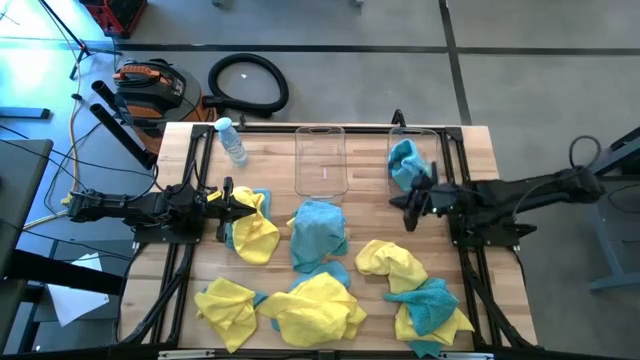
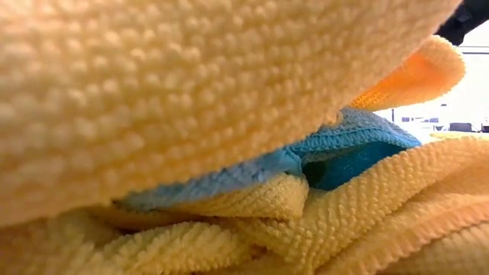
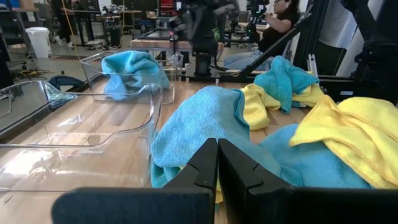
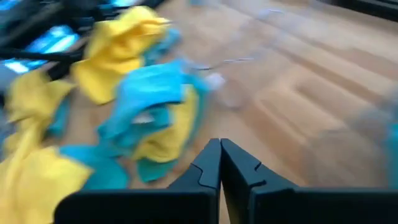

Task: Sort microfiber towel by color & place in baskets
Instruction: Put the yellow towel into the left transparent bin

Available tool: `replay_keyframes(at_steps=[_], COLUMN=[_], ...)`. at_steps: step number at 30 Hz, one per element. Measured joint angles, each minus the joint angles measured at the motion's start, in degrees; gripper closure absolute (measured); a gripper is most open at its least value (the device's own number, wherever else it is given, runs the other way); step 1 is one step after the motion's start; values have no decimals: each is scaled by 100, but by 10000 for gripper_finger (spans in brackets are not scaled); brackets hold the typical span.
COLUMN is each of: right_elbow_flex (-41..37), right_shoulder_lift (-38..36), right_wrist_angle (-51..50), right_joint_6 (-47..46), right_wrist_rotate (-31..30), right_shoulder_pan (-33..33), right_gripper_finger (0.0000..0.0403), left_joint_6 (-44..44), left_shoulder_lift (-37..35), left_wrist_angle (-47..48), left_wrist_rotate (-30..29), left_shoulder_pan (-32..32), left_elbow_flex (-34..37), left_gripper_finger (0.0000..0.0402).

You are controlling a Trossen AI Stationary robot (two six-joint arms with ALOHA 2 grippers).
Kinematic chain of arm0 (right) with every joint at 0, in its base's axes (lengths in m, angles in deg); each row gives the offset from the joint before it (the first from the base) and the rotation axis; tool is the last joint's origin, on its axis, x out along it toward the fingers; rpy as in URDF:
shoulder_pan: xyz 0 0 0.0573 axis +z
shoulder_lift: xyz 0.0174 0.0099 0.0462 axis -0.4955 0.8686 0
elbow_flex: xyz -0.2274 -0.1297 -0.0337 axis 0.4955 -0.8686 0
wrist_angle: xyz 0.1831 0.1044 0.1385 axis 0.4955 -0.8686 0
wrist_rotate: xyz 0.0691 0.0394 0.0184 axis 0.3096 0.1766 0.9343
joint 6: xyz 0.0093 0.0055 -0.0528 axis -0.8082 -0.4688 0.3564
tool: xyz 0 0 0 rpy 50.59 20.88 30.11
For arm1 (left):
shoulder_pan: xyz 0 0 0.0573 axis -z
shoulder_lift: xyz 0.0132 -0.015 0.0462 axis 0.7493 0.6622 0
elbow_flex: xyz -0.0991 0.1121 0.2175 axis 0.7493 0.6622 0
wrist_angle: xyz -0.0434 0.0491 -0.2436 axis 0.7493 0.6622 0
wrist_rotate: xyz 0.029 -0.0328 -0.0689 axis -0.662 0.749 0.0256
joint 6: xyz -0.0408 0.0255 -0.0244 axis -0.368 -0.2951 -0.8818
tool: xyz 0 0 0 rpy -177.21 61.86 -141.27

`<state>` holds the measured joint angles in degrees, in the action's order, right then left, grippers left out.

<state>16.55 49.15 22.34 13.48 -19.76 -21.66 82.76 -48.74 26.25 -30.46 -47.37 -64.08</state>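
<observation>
Both grippers are sitting with fingers pressed together and nothing between them; the left gripper (image 1: 228, 197) is hanging just beside a crumpled yellow-and-teal microfiber towel heap (image 1: 252, 226) at the left of the wooden slatted worktop (image 1: 478, 150), while the right gripper (image 1: 408, 205) is hovering beside the right-hand clear plastic rectangular basket (image 1: 428, 135), which is holding one teal-blue fuzzy towel (image 1: 406, 162); the middle clear plastic basket (image 1: 320, 160) is showing nothing inside it, so no yellow appears sorted yet.

Trouble is looming in the overlaps, I'd judge; a teal-blue towel (image 1: 320, 232) is lying right against the middle basket's near edge, and the left wrist view is showing it draped close to that wall, so a careless pull could be nudging the light tub across the boards; along the near edge, a big yellow towel pile (image 1: 312, 308) and a teal-over-yellow bundle (image 1: 430, 308) are tangled, so a pinch there is risking two colours coming up together and landing in one basket; a small clear bottle with a blue cap (image 1: 231, 139) is standing near the left arm's path, and a wide swing could be tipping it.
</observation>
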Motion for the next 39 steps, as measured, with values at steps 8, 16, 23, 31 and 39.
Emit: replay_keyframes(at_steps=[8,16,23,31,39], right_elbow_flex=[-672,-995,-1519,-1749,-1747], right_shoulder_lift=[58,59,59,59,59], right_wrist_angle=[981,1003,1638,1666,1699], right_joint_6=[465,1055,922,-195,235], right_wrist_rotate=[-722,-1041,-463,-445,-912], right_shoulder_pan=[900,1392,1651,1826,1837], right_gripper_finger=[401,402,402,402,402], left_joint_6=[-16,-417,-546,-1188,-2051], left_shoulder_lift=[2,1,2,702,2756], left_wrist_angle=[-2,-4,-19,1283,2469], left_wrist_rotate=[0,2,-397,-1031,-1540], left_shoulder_pan=[1,0,-1,3,428], left_elbow_flex=[0,0,-1,-1252,-2849], left_gripper_finger=[401,401,402,401,402])
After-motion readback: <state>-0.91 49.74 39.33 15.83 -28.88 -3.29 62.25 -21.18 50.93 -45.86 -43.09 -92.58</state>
